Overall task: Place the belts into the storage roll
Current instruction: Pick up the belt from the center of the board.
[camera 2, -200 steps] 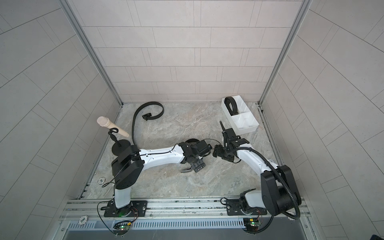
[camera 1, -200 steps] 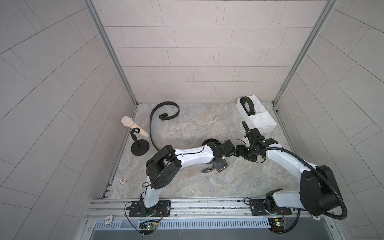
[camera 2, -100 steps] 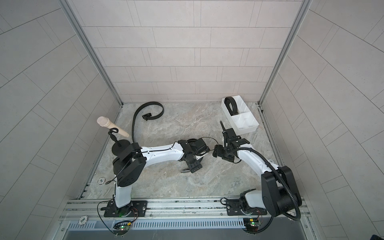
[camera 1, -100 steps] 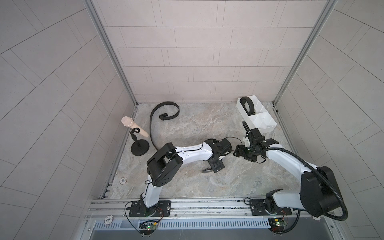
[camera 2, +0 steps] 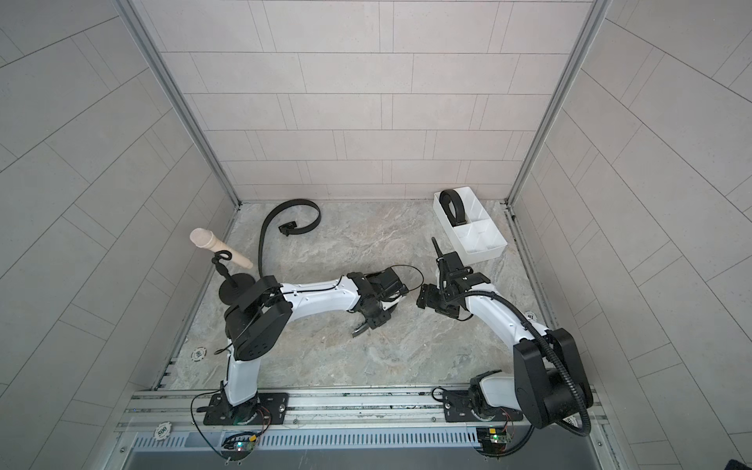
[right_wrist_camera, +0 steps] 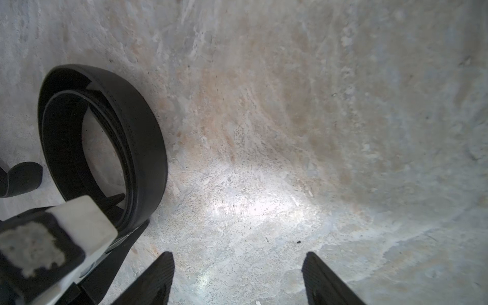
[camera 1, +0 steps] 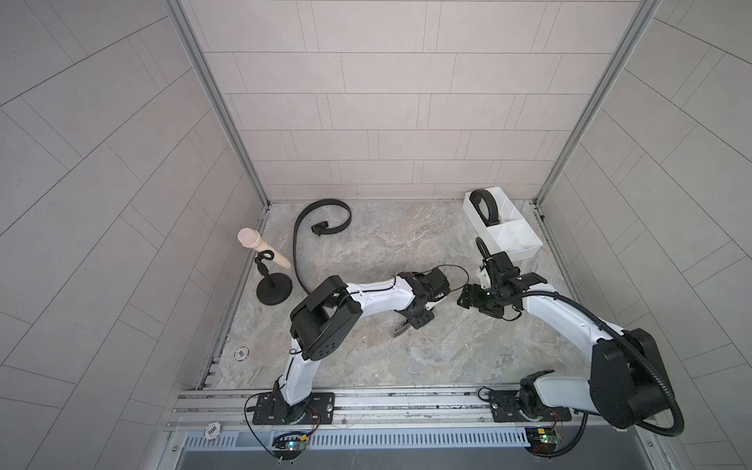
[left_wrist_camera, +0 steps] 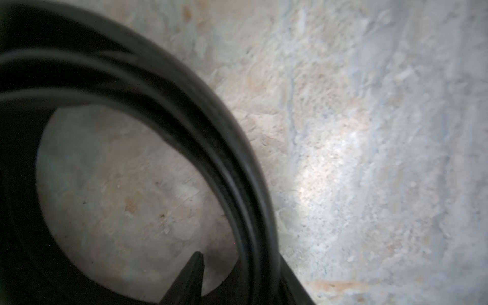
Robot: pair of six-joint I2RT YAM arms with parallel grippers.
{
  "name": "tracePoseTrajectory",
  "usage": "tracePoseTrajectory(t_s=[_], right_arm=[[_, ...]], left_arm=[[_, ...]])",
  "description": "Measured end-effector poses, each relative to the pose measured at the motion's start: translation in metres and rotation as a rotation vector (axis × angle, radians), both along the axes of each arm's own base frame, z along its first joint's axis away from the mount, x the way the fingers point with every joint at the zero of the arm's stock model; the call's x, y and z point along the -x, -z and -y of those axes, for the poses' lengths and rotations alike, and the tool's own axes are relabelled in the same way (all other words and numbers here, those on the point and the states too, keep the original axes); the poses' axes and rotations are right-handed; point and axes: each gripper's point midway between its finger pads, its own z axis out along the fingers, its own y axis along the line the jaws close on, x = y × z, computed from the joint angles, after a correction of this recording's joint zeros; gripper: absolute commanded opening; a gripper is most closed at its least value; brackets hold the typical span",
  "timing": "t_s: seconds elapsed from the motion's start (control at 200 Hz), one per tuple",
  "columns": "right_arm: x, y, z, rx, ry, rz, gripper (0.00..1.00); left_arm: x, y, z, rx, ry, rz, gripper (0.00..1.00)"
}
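At the far left I see the black stand [camera 1: 274,289] with its beige peg [camera 1: 260,247], and near it a loose belt [camera 1: 325,202] lying in an open, hooked curve on the bench [camera 1: 366,252]. Mid-bench, my left end effector [right_wrist_camera: 126,215] straddles the wall of a coiled belt [right_wrist_camera: 142,148], one finger inside the coil and one outside; I cannot tell whether it is pinching. Just right of it, my right end effector [right_wrist_camera: 237,257] hangs with its fingers well apart over bare bench, gripping nothing. At the far right sits the white storage tray [camera 1: 517,244], with a third coiled belt [camera 1: 493,211] standing on edge in its far compartment.
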Motion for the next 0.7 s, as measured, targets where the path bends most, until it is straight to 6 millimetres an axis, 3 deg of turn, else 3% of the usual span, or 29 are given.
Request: tracePoseTrajectory(t_s=[0.13,0.466,0.701], right_arm=[[0.0,0.001,-0.002,-0.016,0.002,0.002,0.8],[-0.001,-0.019,-0.028,-0.15,-0.024,0.138,0.81],[0.0,-0.036,-0.06,-0.273,-0.059,0.21,0.83]], left_arm=[[0.003,-0.001,0.001,0.015,0.002,-0.01,0.0],[0.019,-0.016,-0.002,0.173,-0.046,-0.033,0.0],[0.024,-0.067,0.011,0.393,-0.046,0.018,0.0]])
